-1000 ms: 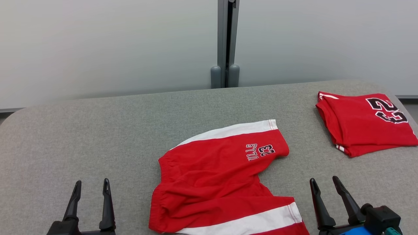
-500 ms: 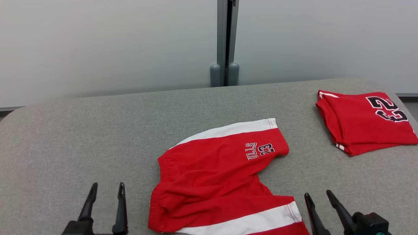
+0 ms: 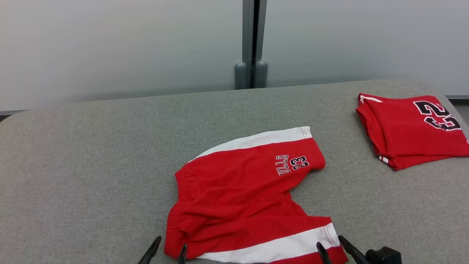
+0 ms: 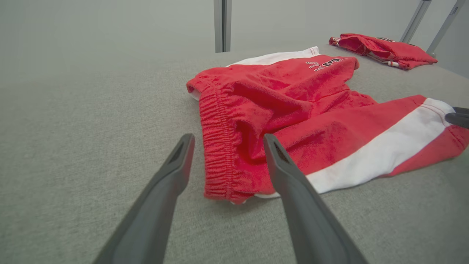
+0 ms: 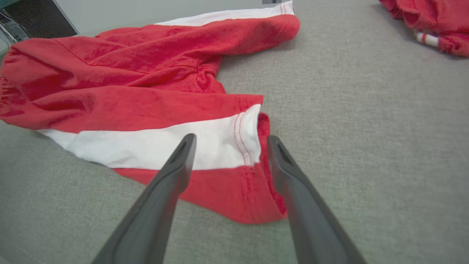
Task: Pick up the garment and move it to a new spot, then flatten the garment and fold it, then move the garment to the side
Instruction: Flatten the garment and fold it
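Garment (image 3: 242,198), waistband (image 4: 220,154) between spread left end effector (image 4: 228,138), hem (image 5: 245,146) between spread right end effector (image 5: 231,137)

The shorts (image 3: 238,205) run off the head view's bottom edge; the folded jersey (image 3: 410,128) off its right edge.

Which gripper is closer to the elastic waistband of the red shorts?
Left. The left gripper flanks the near corner of the waistband; the right gripper is at the leg hem, the opposite end.

light: even, bright, diffuse | shadows: faint | glare: none | wrist views: wide-angle stretch, soft edges
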{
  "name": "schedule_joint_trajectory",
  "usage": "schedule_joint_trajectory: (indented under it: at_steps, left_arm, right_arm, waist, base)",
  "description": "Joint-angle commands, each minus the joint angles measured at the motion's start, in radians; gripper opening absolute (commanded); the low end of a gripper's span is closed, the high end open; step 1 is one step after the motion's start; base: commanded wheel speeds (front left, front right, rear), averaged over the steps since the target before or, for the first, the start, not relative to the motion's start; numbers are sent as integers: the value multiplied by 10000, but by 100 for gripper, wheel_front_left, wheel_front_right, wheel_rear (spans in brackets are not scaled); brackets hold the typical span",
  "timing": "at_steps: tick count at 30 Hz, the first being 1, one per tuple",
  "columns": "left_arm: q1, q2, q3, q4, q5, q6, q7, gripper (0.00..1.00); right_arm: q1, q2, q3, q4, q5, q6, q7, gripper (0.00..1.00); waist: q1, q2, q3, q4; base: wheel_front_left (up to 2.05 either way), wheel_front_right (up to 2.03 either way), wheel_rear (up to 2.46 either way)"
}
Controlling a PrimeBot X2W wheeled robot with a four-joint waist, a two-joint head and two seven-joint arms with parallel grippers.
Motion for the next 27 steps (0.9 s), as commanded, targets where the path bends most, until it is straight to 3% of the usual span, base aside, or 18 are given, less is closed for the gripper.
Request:
schedule_joint_trajectory:
  at_steps: [1,12,27]
  left_arm:
    - [-201,134,-252,223,-109,-21,-21,100]
    - [-1107,719,-1258,1806,-489,-21,-21,100]
    - [-784,940,-1258,1846,-649,-22,-21,100]
  right_arm:
    - [-292,-112,268,149,126,4,-29,100]
    - [-1107,-366,1322,507,570,4,-29,100]
    - [-1269,-559,1930,532,1066,5,-29,100]
  waist:
    - [-1,0,76,-9]
    - [-1,0,403,-224]
    - [-1,0,516,-273]
  base:
    - [0,0,0]
    - [0,0,0]
    - [0,0,0]
